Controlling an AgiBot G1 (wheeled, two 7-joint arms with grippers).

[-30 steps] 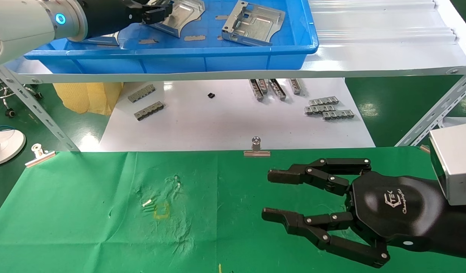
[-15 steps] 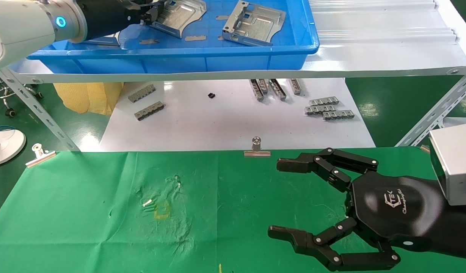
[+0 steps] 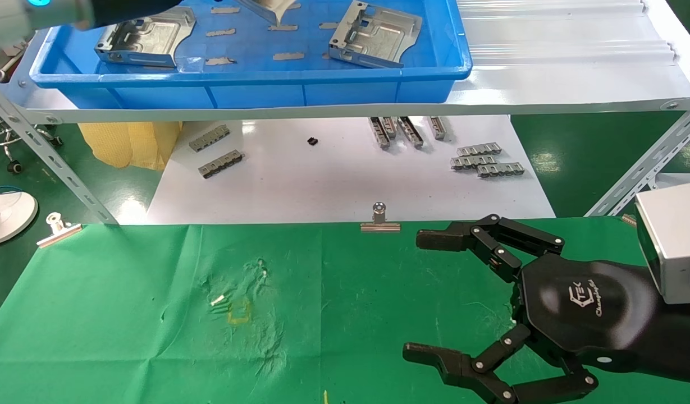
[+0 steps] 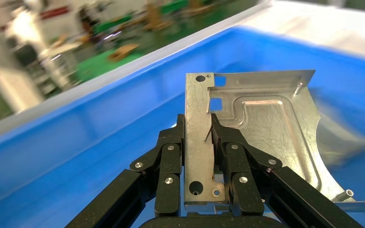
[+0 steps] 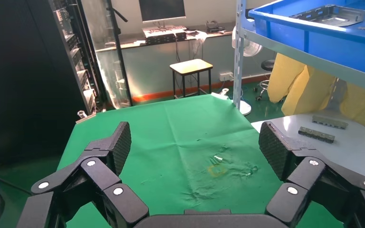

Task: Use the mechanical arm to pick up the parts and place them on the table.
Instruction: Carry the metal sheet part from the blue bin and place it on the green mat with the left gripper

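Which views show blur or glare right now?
Left wrist view: background and blue bin smeared by motion, the held part sharp in the left end effector. Head view: glare on the white sheet. Right wrist view: sharp, dark at one side.

— Room on table (image 3: pixel 126 336)?
— Left and middle cloth bare; right gripper (image 3: pixel 429 297), fingers spread, fills the right side.
— Overhead?
— Shelf (image 3: pixel 547 84) with blue bin (image 3: pixel 322 90) spans the far edge; binder clip (image 3: pixel 380 220) at the rim.
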